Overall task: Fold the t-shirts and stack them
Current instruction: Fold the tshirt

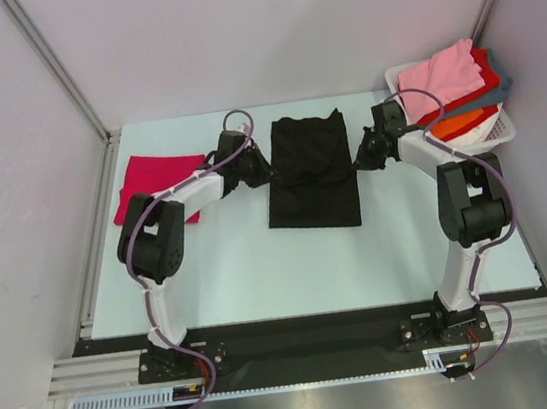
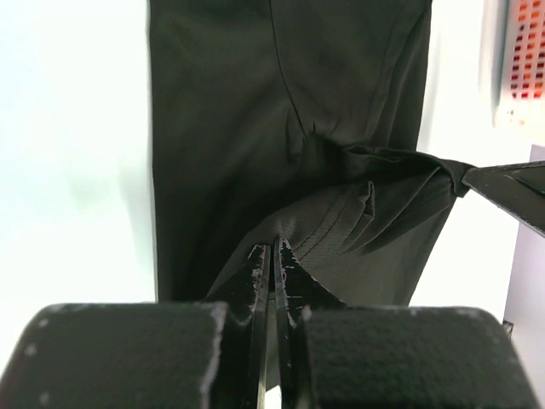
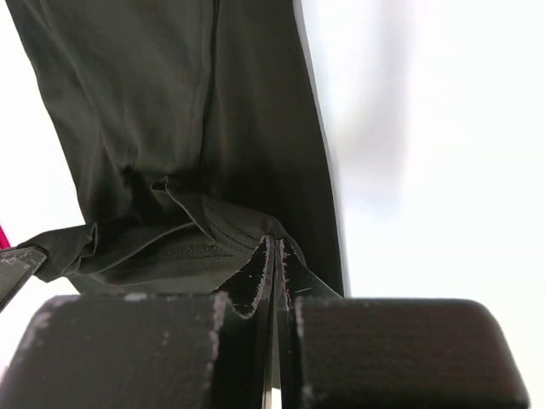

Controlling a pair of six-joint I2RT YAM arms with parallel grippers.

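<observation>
Black t-shirt (image 1: 310, 174) lies mid-frame, open table (image 1: 263, 276) below; left gripper (image 2: 272, 252) and right gripper (image 3: 272, 247) clamp tight on its side edges.

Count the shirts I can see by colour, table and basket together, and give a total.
black shirt: 1
magenta shirt: 1
pink shirt: 1
red shirt: 1
orange shirt: 1
teal shirt: 1
Total: 6 visible; the basket may hide more.

Likely a lab, white panel walls (image 1: 270, 23), aluminium rails (image 1: 94, 374)
</observation>
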